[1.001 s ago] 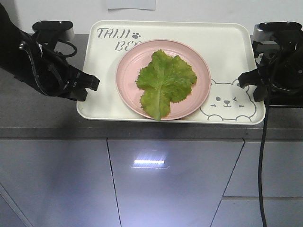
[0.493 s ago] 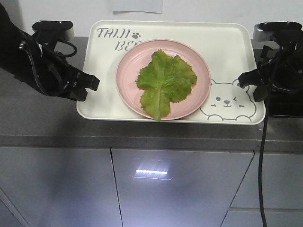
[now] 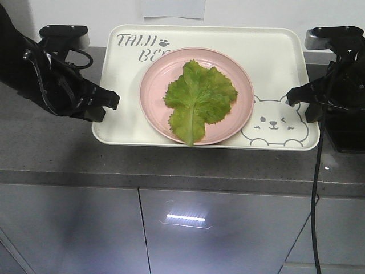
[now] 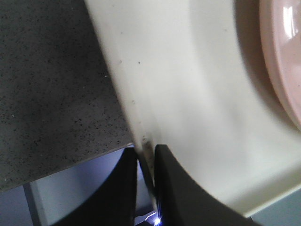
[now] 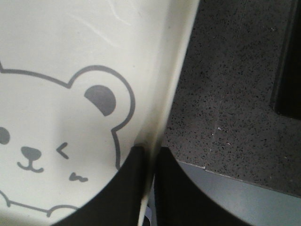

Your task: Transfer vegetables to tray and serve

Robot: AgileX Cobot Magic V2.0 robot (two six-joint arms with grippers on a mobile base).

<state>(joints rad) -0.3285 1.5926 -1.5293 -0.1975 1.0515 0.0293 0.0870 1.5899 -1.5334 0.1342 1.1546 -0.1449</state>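
Lettuce leaf (image 3: 199, 100), narrow end toward camera

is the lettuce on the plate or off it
On: the crinkly green lettuce leaf lies spread flat on the round pink plate.

The lettuce leaf (image 3: 198, 100) lies on the plate (image 3: 157, 80), mid-tray (image 3: 274, 63), over the worktop (image 3: 45, 142). The left gripper (image 3: 108, 105) pinches the tray's left rim and the right gripper (image 3: 296, 100) its right rim.
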